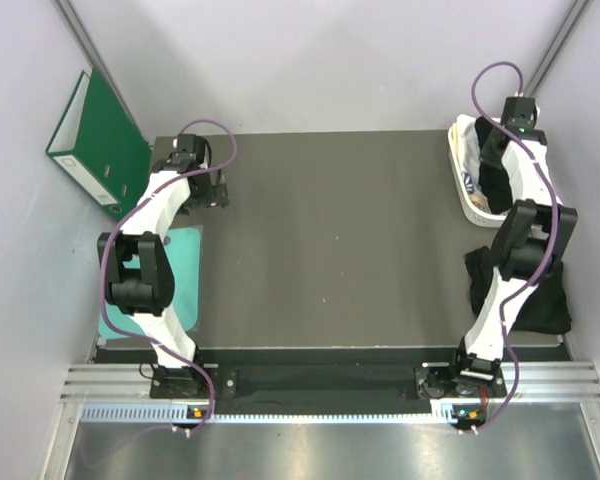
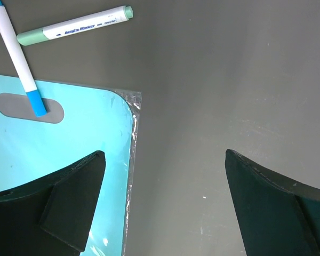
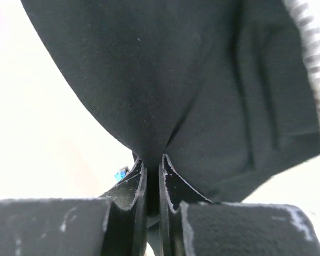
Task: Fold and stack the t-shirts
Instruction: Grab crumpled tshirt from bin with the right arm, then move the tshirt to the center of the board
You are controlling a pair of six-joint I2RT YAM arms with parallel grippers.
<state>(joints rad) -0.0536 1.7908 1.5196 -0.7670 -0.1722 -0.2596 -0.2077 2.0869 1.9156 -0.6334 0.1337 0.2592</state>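
Now right gripper (image 3: 152, 162): pinching a black t-shirt (image 3: 165, 74), far right over basket (image 1: 458, 162).
Left gripper (image 2: 164, 157): spread wide, holding nothing.
Left wrist only: green marker (image 2: 74, 25) and blue marker (image 2: 18, 58) by teal mat (image 2: 69, 138).
Top only: second t-shirt (image 1: 545, 300), near right.

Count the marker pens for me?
2. The green-capped marker lies on the grey table; the blue-capped marker crosses onto the teal mat. Others may be hidden beyond this view.

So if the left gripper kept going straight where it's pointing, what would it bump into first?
Probably the bare dark grey tabletop. The open left gripper points down at it, with one finger over the flat teal mat, so that finger might touch the mat first. Depth is hard to judge.
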